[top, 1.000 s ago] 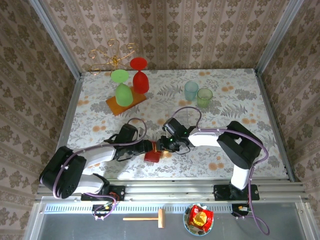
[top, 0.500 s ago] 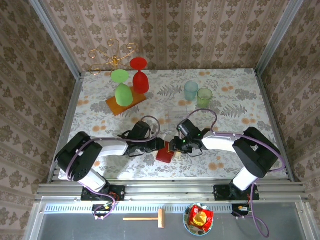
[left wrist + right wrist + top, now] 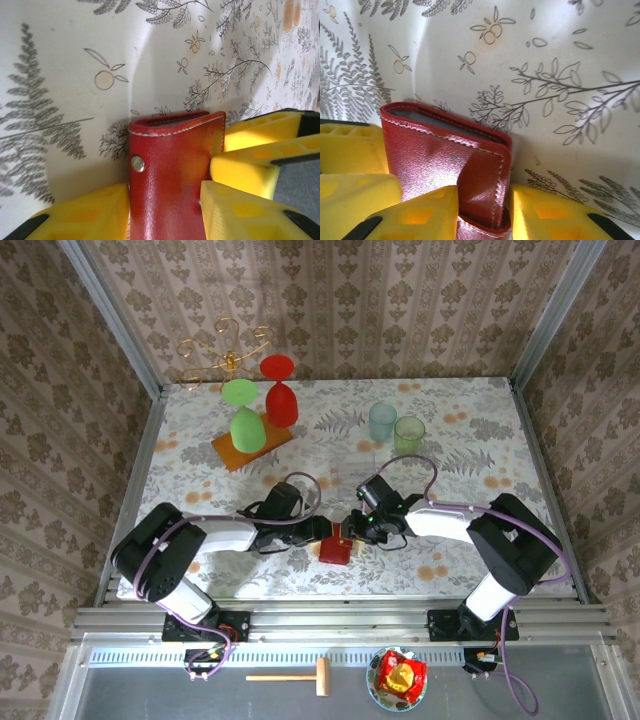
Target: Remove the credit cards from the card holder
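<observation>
I find left claw (image 3: 165, 202) and right claw (image 3: 482, 205) each pinching the folded card holder (image 3: 170, 170), 1 per side (flap closed, I judge). Opening step: next, spread it.

red goblet (image 3: 282, 405), green goblet (image 3: 248, 428), orange board (image 3: 226, 453)

The holder (image 3: 167, 165) runs off the bottom edge in the left wrist view, its flanks covered by the fingers of the left pincer (image 3: 165, 200); in the right wrist view its lower end is likewise cut off, partly behind the right pincer (image 3: 482, 205); a grey strip (image 3: 440, 123) in its mouth shows too little to identify; from above it is small, half under both pincers, its inside hidden.
</observation>
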Controlling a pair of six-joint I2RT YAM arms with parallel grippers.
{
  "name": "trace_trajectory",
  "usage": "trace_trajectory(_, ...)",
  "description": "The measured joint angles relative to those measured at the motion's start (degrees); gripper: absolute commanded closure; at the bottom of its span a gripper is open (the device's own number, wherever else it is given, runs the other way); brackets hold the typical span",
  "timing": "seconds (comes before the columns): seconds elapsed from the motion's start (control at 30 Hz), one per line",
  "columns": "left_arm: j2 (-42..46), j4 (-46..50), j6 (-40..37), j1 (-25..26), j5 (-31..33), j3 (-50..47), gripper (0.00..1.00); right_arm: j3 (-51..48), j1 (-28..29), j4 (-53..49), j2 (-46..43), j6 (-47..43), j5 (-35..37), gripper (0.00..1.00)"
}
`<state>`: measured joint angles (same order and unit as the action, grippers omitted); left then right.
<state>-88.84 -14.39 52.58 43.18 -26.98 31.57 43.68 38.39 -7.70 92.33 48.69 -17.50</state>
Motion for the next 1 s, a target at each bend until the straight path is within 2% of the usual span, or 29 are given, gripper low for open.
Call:
trace_trajectory(0.23,8.0,4.8,0.2,-2.3,2.8,-1.9,0.56,4.7,1.3,-12.7,-3.8,-2.1,8.2,0.67)
trace_trajectory(0.5,13.2,9.1,-0.8,-5.9,4.3,-2.0,0.56,14.0,7.8,-24.5,-2.8,0.8,15.0,0.66)
trace_trajectory(0.73,16.0,11.4,-2.5,-7.7,4.9,-3.4,0.56,19.8,12.0,-29.1,3.3,4.8,17.5,0.66)
trace_trajectory(1.0,16.6,11.6,-2.9,-8.8,4.9,-5.3,0.56,24.4,13.5,-31.0,8.2,6.0,18.2,0.68)
